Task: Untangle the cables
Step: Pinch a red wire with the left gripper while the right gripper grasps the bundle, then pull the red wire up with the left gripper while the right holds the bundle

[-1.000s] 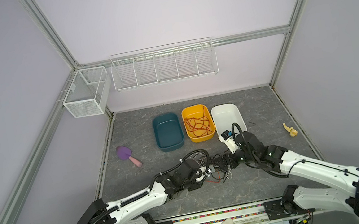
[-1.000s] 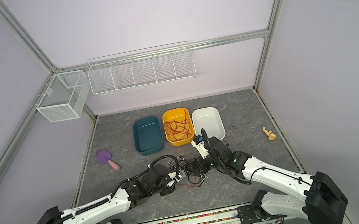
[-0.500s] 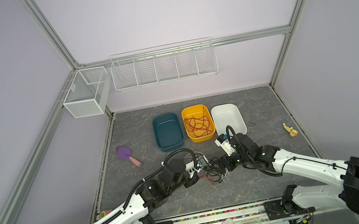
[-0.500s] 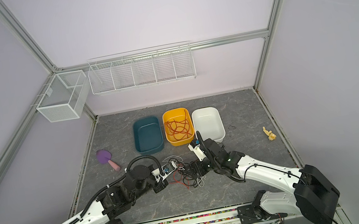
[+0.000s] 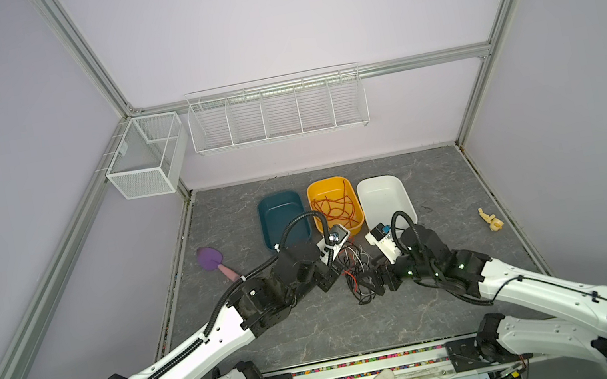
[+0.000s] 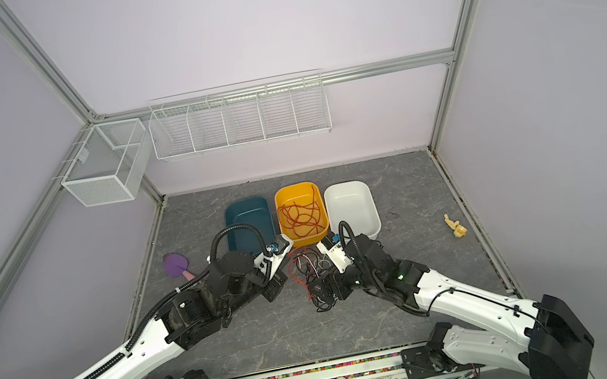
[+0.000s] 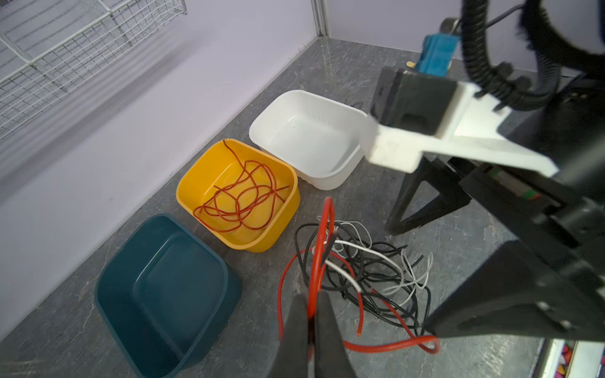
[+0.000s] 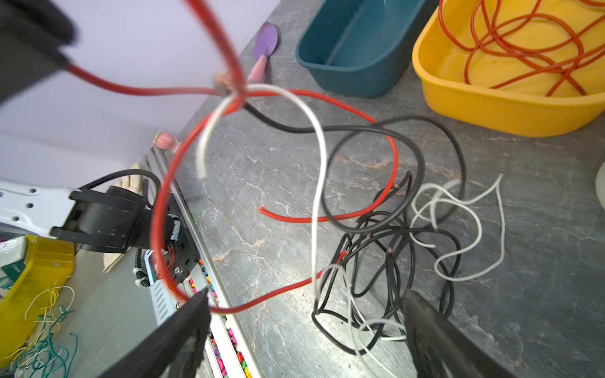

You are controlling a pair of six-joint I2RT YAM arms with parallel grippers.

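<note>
My left claw (image 7: 310, 312), shut tight, pinches a red cable (image 7: 322, 235) and holds a loop of it up off the grey desk (image 5: 318, 331); the rest of that strand runs down into the tangle and out across the stone-patterned top. The cables (image 5: 357, 274) lie in a loose knot of black, white and red near the middle of the desk, between my two arms and just in front of a row of three bins. My right claw (image 8: 307, 327) stands wide open, well above the side of the knot nearest the desk's front edge, with black and white strands lying between its fingers (image 8: 183, 327); whether they touch any strand I cannot tell. In the right wrist view the lifted red loop crosses a white strand and a black one at a single point in the air. Behind the knot, the yellow bin (image 5: 321, 191) holds a separate coil of orange-red cables (image 5: 334, 208). The teal bin (image 5: 280, 211) stands beside it toward the desk's left edge, the white bin (image 5: 383, 195) toward the right. A purple scoop (image 5: 209, 257) lies near the left edge.
</note>
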